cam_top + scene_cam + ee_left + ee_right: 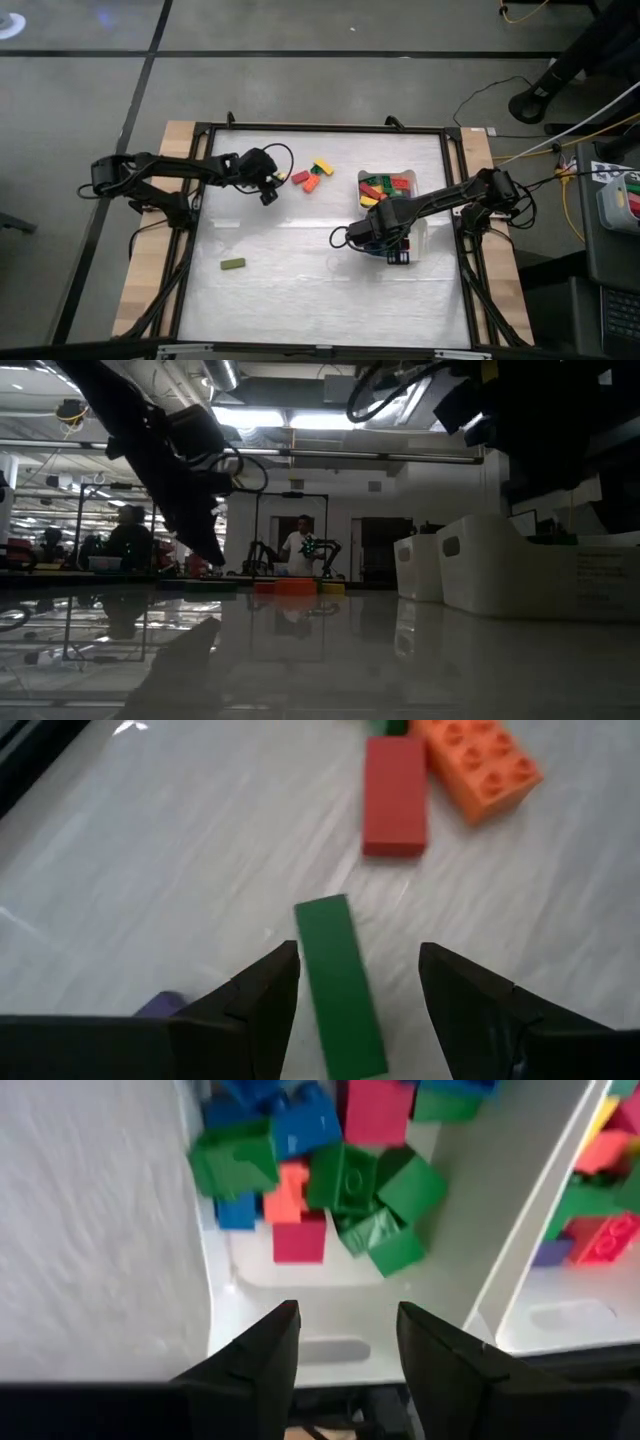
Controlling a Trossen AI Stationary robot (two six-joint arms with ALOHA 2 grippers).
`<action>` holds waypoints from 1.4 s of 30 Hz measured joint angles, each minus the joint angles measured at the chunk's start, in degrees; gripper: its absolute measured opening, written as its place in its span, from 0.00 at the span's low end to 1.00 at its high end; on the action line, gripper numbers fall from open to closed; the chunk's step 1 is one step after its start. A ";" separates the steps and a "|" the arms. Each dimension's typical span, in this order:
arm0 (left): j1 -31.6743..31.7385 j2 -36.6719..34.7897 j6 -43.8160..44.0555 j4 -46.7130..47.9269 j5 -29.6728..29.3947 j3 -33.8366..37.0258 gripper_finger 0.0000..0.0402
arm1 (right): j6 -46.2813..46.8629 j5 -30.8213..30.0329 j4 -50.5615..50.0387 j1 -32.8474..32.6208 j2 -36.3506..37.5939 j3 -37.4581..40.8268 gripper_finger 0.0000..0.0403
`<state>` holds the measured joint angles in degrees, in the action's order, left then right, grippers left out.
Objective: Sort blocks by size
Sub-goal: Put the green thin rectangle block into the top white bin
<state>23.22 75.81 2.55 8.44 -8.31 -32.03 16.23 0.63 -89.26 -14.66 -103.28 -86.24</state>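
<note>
Left gripper (358,995) spread around smooth green bar (340,985), right gripper (340,1350) spread above studded cubes (330,1180).

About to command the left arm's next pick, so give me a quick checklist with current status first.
1. Left gripper open: ok, fingers spread.
2. Green bar between the left fingers: ok, it lies in the gap, not yet gripped.
3. Neighbours apart from the green bar: ok, red bar and orange brick lie farther on, not touching it.
4. Right gripper empty: ok, fingers open above the tray of small blocks.
5. Arms apart: ok, right arm is at the trays, away from the left.
6. Lone green block reachable: cannot tell.
</note>
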 joint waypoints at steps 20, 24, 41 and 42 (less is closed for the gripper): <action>2.08 0.02 -0.11 -4.44 0.13 7.50 0.48 | -3.24 -10.07 -0.67 0.00 6.19 0.00 0.42; 2.08 0.06 -1.77 -5.56 0.10 7.50 0.48 | -1.54 -13.46 -0.06 0.02 10.61 -0.02 0.42; 2.00 5.06 -1.16 -11.08 1.90 7.18 0.21 | -5.94 -28.64 14.04 0.04 22.98 0.78 0.42; 1.89 5.09 -0.24 -11.05 2.46 6.98 0.20 | -6.01 -29.50 14.95 0.04 23.78 1.80 0.42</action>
<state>25.11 80.90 2.31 -2.61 -5.85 -25.05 10.22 -28.87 -74.31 -14.61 -79.51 -84.44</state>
